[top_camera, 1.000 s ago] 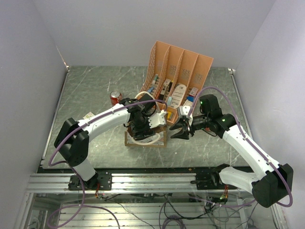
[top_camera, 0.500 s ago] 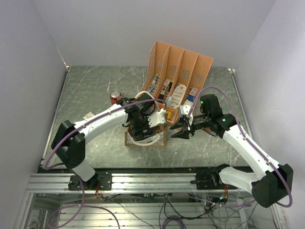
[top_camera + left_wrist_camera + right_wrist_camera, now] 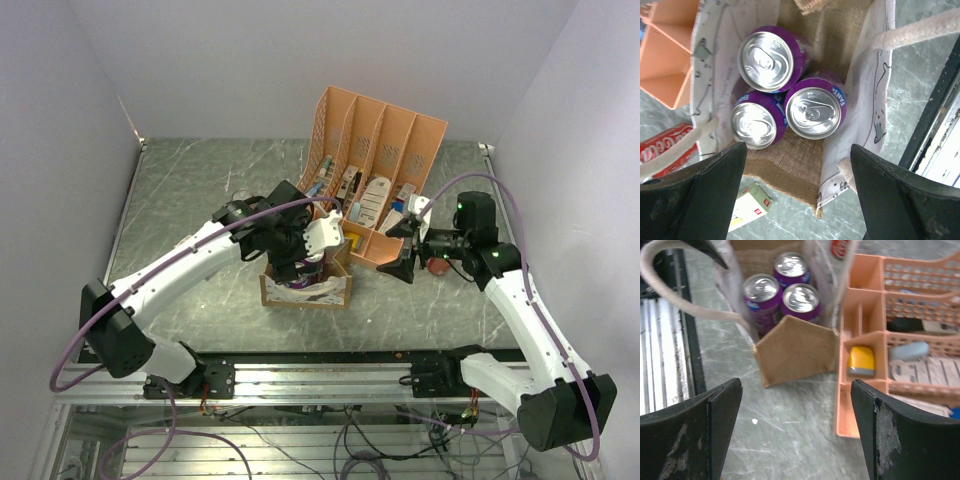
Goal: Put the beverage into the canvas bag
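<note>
Beverage cans (image 3: 815, 112), three in number, purple with silver tops, stand upright and touching one another inside the canvas bag (image 3: 867, 95). We place the bag near the middle of the desk (image 3: 190, 190), somewhat toward the near edge. The left gripper (image 3: 797, 150) hangs directly over the bag's mouth, its jaws spread wide and holding nothing; both fingers (image 3: 705, 195) are clear of the can tops. The right gripper (image 3: 795, 387), likewise fully released and empty, faces the bag's tan end wall from the right-edge side, touching neither the bag nor the orange file rack (image 3: 865, 390) just beside it. The rack stands behind the bag, toward the far edge. We note a red can (image 3: 665, 147) lying outside the bag, a short way behind it.
</note>
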Robot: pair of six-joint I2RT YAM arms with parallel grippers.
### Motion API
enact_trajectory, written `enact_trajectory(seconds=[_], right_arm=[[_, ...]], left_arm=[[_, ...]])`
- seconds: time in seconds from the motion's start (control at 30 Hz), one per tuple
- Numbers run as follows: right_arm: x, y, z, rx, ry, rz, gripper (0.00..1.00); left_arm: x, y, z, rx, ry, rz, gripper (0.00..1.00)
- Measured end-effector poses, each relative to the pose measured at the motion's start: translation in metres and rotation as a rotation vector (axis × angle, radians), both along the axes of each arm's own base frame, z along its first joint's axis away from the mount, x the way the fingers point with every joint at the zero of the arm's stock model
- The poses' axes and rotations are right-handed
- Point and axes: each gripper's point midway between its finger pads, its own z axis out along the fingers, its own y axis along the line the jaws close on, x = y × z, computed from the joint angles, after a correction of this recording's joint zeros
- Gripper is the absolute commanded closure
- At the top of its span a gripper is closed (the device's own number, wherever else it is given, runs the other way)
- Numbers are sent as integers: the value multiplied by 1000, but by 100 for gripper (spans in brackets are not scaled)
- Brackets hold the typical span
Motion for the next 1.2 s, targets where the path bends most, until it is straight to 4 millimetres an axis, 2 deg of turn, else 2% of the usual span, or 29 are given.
enact_trajectory(seconds=[0.13, 0.33, 0.47, 0.6, 0.8, 0.9, 1.0, 1.1, 1.2], right_arm=[[17, -26, 8, -12, -21, -145, 3], [33, -60, 24, -59, -78, -321, 3], [40, -83, 18, -120, -71, -436, 3], [44, -105, 4, -194, -30, -547, 3], [45, -125, -17, -261, 12, -643, 3], [44, -129, -25, -273, 31, -660, 3], [43, -128, -24, -262, 35, -654, 3], [45, -121, -20, -241, 52, -619, 3], [50, -112, -13, -211, 60, -565, 3]], left_arm=[[8, 0, 21, -50, -81, 24, 2], [23, 8, 54, -126, -226, 108, 3], [35, 17, 68, -174, -282, 200, 3], [56, 42, 80, -220, -315, 345, 2], [89, 98, 100, -296, -367, 617, 1], [101, 121, 98, -301, -372, 717, 1], [116, 143, 84, -269, -351, 809, 1], [133, 163, 58, -222, -288, 879, 1], [145, 172, 27, -188, -205, 907, 1]])
